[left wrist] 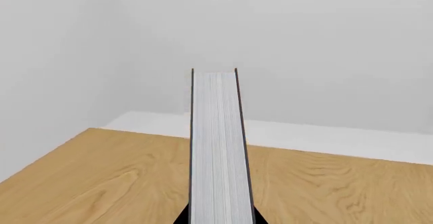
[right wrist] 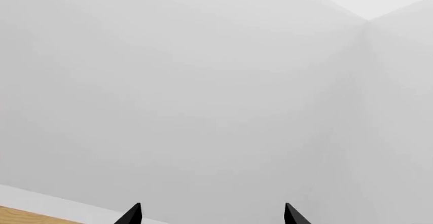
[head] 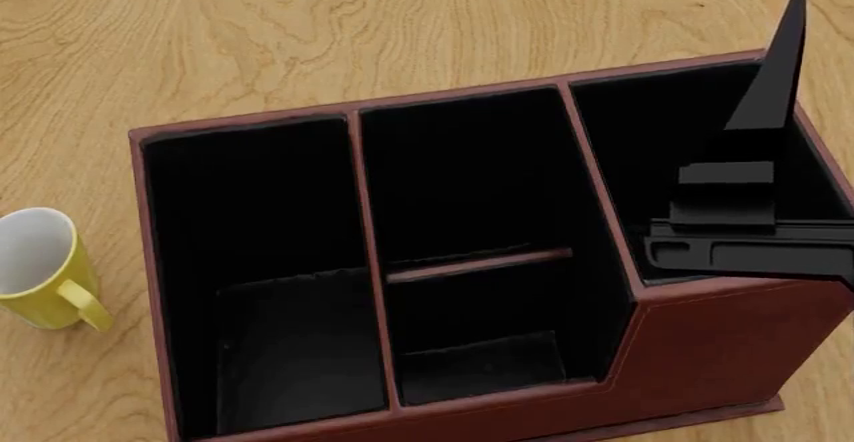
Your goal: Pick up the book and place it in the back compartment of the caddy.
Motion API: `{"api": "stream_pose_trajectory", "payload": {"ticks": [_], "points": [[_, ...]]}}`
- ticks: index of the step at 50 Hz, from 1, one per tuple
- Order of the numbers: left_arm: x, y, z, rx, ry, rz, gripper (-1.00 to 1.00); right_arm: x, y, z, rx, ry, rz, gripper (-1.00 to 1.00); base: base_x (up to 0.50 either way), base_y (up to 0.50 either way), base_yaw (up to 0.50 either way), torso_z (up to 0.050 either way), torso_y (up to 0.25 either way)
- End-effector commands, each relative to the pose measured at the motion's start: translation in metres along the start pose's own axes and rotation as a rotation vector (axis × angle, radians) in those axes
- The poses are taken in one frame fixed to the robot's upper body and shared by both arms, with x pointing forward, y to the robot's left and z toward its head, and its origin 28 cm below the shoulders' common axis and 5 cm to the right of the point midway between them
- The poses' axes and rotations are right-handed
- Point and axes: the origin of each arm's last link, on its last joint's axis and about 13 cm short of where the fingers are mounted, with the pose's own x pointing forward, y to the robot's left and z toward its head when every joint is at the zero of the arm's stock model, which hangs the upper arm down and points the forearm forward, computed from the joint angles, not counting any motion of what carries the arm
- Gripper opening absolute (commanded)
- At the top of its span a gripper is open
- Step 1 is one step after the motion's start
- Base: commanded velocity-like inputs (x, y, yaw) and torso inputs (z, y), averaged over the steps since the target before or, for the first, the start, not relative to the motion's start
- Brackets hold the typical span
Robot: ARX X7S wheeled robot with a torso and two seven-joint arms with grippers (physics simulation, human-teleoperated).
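Note:
The book shows only in the left wrist view, page edges toward the camera, black covers on both sides. My left gripper is shut on it and holds it up above the wooden floor; neither shows in the head view. The red-brown caddy fills the head view. A thin reddish bar splits its middle column, and the smaller cell lies on the near side of the bar. My right gripper is open and empty. One of its fingers rises over the caddy's tall right section.
A yellow mug stands on the wood floor left of the caddy. The long undivided column is on the caddy's left. White walls and a skirting board show in the wrist views.

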Motion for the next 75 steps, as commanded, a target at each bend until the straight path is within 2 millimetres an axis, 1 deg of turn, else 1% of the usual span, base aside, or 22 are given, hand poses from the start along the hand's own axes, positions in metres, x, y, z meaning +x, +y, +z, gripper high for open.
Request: {"api": "stream_pose_trajectory", "payload": {"ticks": [1,7,23,35,42,54,64,75], "points": [[-0.001,0.002,0.008,0.018,-0.036,-0.052,-1.0,0.0,0.0,0.0,0.001,0.001,-0.001,1.0,0.0,0.0,0.0,0.0,0.0],[-0.002,0.001,0.007,0.031,-0.019,-0.108,-1.0,0.0,-0.001,0.0,0.0,0.001,-0.001,1.0,0.0,0.0,0.0,0.002,0.002],[-0.01,-0.004,0.015,0.031,-0.022,-0.24,-1.0,-0.001,-0.001,-0.001,0.001,0.002,-0.002,1.0,0.0,0.0,0.0,0.0,0.002],[-0.012,-0.008,0.018,0.065,-0.04,-0.295,-1.0,-0.003,-0.002,-0.002,-0.001,0.005,-0.004,1.0,0.0,0.0,0.0,0.001,0.003],[-0.019,-0.012,0.017,0.094,-0.039,-0.402,-1.0,-0.003,-0.002,-0.002,-0.002,0.005,-0.005,1.0,0.0,0.0,0.0,0.0,0.002],[-0.028,-0.017,0.018,0.127,-0.044,-0.503,-1.0,-0.005,-0.003,-0.002,0.0,0.004,-0.011,1.0,0.0,0.0,0.0,0.0,0.002],[-0.03,-0.02,0.019,0.151,-0.036,-0.613,-1.0,-0.005,-0.004,0.0,0.001,0.001,-0.012,1.0,0.0,0.0,0.0,0.001,0.002],[-0.027,-0.027,0.022,0.158,-0.031,-0.706,-1.0,-0.005,-0.005,0.001,-0.001,0.0,-0.015,1.0,0.0,0.0,0.0,0.0,0.002]]}}
